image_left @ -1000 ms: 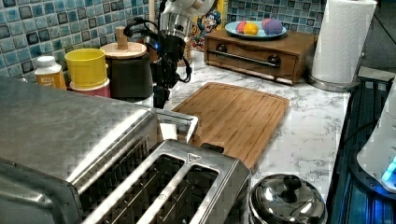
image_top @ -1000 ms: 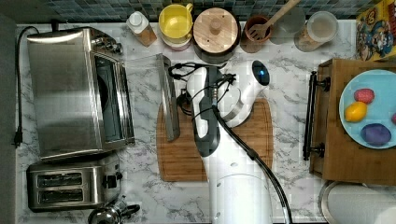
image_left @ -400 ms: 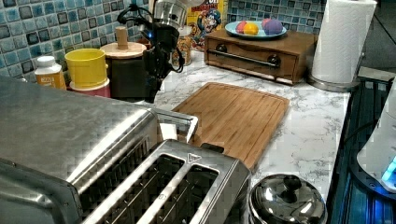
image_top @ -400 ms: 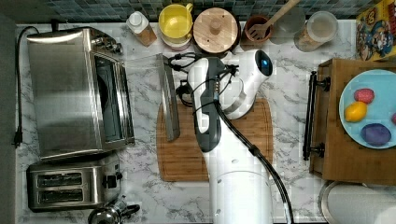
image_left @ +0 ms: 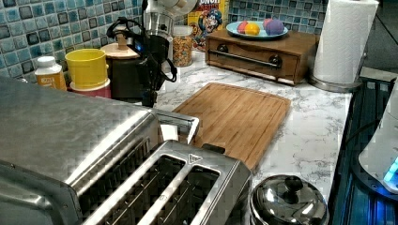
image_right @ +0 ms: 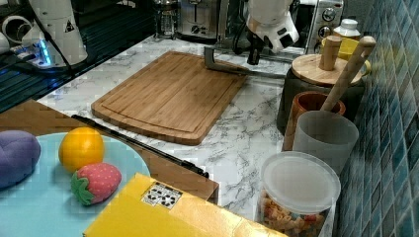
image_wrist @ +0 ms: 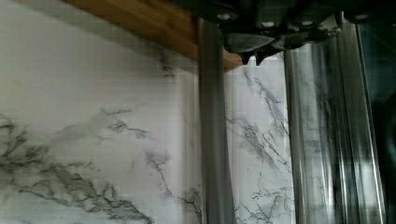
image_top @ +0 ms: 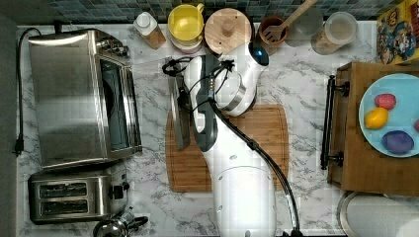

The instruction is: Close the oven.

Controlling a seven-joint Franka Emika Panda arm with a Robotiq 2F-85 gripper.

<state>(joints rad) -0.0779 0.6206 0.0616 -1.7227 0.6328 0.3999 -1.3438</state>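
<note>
The stainless-steel oven (image_top: 74, 98) stands at the top view's left with its glass door (image_top: 153, 94) folded down flat over the counter. Along the door's outer edge the steel bar handle (image_top: 179, 123) overlaps the cutting board (image_top: 262, 143). My gripper (image_top: 181, 98) hangs right at the handle's back half, fingers close together with nothing between them. In the left view the gripper (image_left: 149, 97) is just behind the handle (image_left: 180, 120). The wrist view has the fingertips (image_wrist: 246, 55) right above the handle bar (image_wrist: 215, 140). In the right view the gripper (image_right: 254, 57) sits above the handle (image_right: 225, 66).
A two-slot toaster (image_top: 74, 190) and a kettle lid (image_top: 116, 227) sit in front of the oven. Jars, a yellow cup (image_top: 185, 22) and a wooden-lidded canister (image_top: 227, 29) line the back wall. A wooden box (image_top: 356, 163) with a plate of toy fruit is at the top view's right.
The arm has swung toward the top view's left, bringing the gripper from above the cutting board to the open door's handle. The door has not moved.
</note>
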